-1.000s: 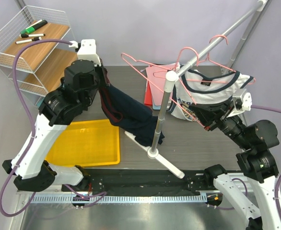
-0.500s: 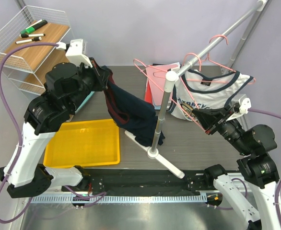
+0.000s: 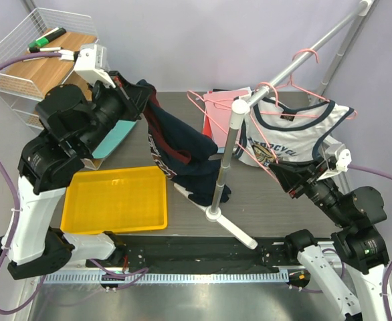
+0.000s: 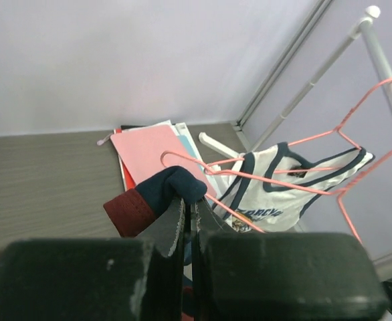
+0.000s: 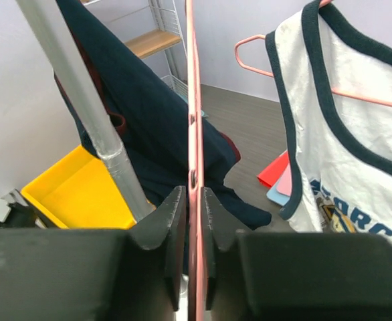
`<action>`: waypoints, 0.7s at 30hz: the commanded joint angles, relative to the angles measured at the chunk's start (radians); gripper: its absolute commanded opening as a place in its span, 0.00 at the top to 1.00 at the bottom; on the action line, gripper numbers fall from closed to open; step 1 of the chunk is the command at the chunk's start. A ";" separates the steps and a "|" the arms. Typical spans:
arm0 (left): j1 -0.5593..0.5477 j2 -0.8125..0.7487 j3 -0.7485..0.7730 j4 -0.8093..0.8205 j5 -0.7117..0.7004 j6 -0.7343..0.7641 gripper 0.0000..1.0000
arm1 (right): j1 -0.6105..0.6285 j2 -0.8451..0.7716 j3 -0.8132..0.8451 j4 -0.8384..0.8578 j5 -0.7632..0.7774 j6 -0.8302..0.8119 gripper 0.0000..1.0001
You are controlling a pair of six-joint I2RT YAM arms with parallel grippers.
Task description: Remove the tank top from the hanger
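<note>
Left gripper [image 4: 189, 212]: jaws pressed together on a fold of the navy tank top [image 4: 157, 195], at its maroon-edged strap. The pinched cloth bunches just ahead of the fingertips. In the top view the rest of the garment [image 3: 182, 144] hangs down and away from the left gripper [image 3: 133, 97] and drapes toward the foot of the rack pole [image 3: 223, 170].

The left arm is raised high, its wrist reaching level over the table and above the yellow tray [image 3: 72, 224].

Right gripper [image 5: 194, 200]: the wire of the pink hanger [image 5: 192, 100] runs lengthwise between the jaws, which stand close on either side. Whether they pinch it cannot be told. The navy cloth lies beyond these fingers and to their left. A white tank top [image 5: 343, 154] hangs to their right.

The right forearm slants up toward the rack, with the right gripper [image 3: 286, 179] just below the white garment [image 3: 296, 130].
</note>
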 commanded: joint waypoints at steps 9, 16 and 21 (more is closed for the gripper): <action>0.006 0.039 0.259 0.072 0.026 0.160 1.00 | 0.000 0.008 0.024 -0.058 0.067 0.021 0.29; 0.006 -0.002 0.287 0.080 0.083 0.136 1.00 | 0.002 -0.035 0.099 -0.107 0.292 0.090 0.21; 0.006 -0.033 0.315 0.104 0.130 0.114 1.00 | 0.000 -0.055 0.144 -0.119 0.348 0.101 0.19</action>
